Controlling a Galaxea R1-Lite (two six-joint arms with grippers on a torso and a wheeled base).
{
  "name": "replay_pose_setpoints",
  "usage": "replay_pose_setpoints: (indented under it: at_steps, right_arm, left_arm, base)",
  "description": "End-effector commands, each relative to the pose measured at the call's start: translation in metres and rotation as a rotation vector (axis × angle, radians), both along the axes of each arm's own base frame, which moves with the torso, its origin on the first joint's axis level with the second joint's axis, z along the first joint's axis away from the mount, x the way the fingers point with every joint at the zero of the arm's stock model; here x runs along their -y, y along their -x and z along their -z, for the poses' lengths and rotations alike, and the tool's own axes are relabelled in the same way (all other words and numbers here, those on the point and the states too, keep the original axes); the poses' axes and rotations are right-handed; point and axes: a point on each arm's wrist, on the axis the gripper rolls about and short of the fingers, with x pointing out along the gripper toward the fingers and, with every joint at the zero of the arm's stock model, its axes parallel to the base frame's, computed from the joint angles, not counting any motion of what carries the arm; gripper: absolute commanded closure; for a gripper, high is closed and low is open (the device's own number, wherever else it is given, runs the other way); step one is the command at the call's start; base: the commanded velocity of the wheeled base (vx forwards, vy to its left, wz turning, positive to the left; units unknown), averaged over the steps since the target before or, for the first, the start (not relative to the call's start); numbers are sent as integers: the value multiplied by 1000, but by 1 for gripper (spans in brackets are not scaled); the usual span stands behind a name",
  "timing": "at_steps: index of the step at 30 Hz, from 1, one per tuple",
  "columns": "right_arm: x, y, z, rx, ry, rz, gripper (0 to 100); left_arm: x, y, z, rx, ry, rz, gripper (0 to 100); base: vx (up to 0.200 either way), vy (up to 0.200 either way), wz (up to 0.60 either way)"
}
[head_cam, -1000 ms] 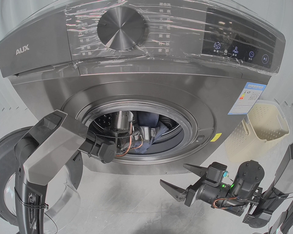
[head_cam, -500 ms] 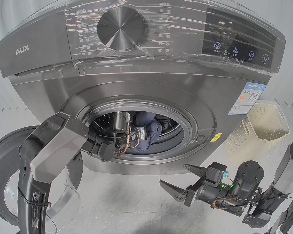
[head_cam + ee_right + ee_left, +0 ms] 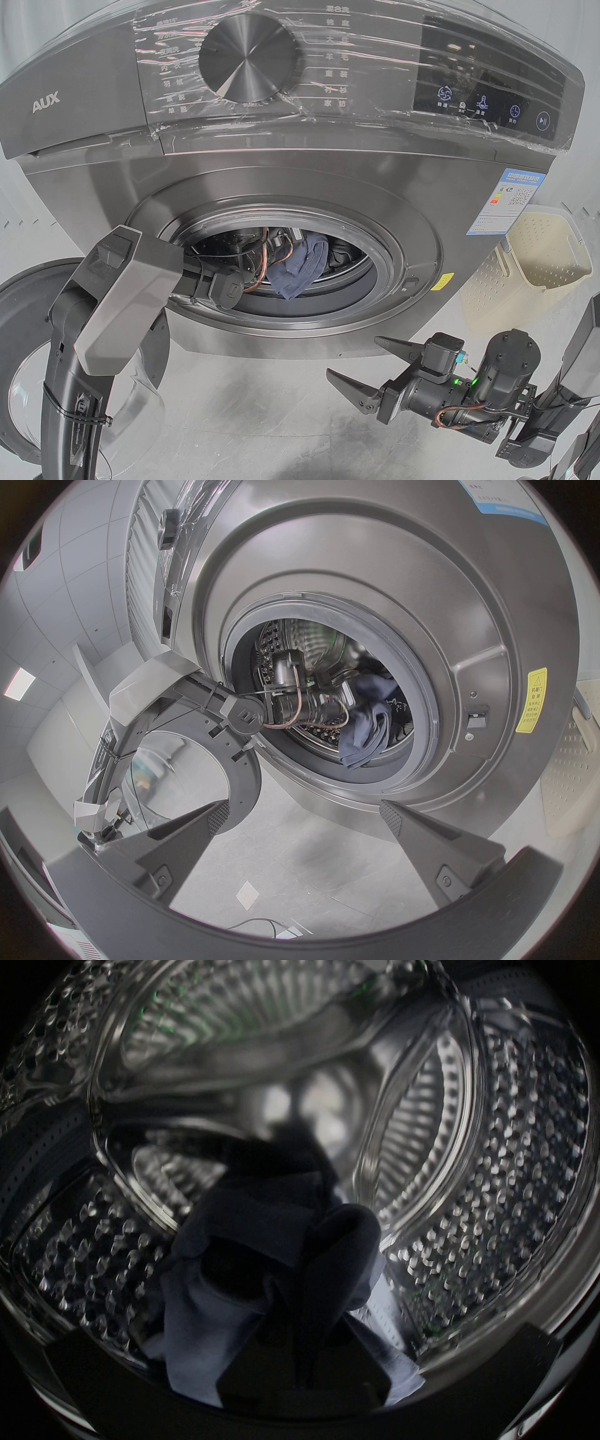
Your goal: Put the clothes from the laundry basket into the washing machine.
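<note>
The fingers of the left gripper (image 3: 303,1360) are closed on a dark blue garment (image 3: 301,262). The cloth bunches over and around them, so only dark outlines of the fingers show in the left wrist view. The garment hangs down from the fingers in loose folds, with its lower end reaching down to the bottom rim of the door opening. Part of the cloth rises in a rounded fold just beyond the fingers, deeper in. Around the fingers and the garment lies the perforated steel drum (image 3: 512,1147), its back wall well beyond the fingertips. More dark cloth (image 3: 342,253) lies in the drum just beside the hanging garment, on the side away from the left arm.

The fingers of the right gripper (image 3: 353,357) are spread wide with nothing between them. They hang outside the washing machine (image 3: 350,181), below and in front of the door opening, well apart from the garment and pointing toward the open round door (image 3: 19,325). The door hangs beside the left arm, swung fully away from the opening. The cream laundry basket (image 3: 550,250) stands against the side of the machine behind the right gripper, far from both pairs of fingers.
</note>
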Motion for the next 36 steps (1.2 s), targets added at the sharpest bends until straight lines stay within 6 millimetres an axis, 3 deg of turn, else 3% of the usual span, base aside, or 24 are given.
replay_pose_setpoints:
  at_steps: [1,25,29,30,36]
  right_arm:
    - [0,0,0,2,-1,1,0]
    - [0,0,0,0,1,1,0]
    - [0,0,0,0,1,1,0]
    - [0,0,0,0,1,1,0]
    - [2,-1,1,-3,3,10,0]
  left_arm:
    - [4,-6,0,45,34,-12,100]
    - [6,-17,-31,226,131,-48,100]
    - [8,-17,-23,205,118,-57,100]
    - [8,-16,-20,196,111,-56,0]
    - [17,4,-11,131,20,-25,0]
  base:
    - [0,0,0]
    - [0,0,0]
    - [0,0,0]
    - [0,0,0]
    - [0,0,0]
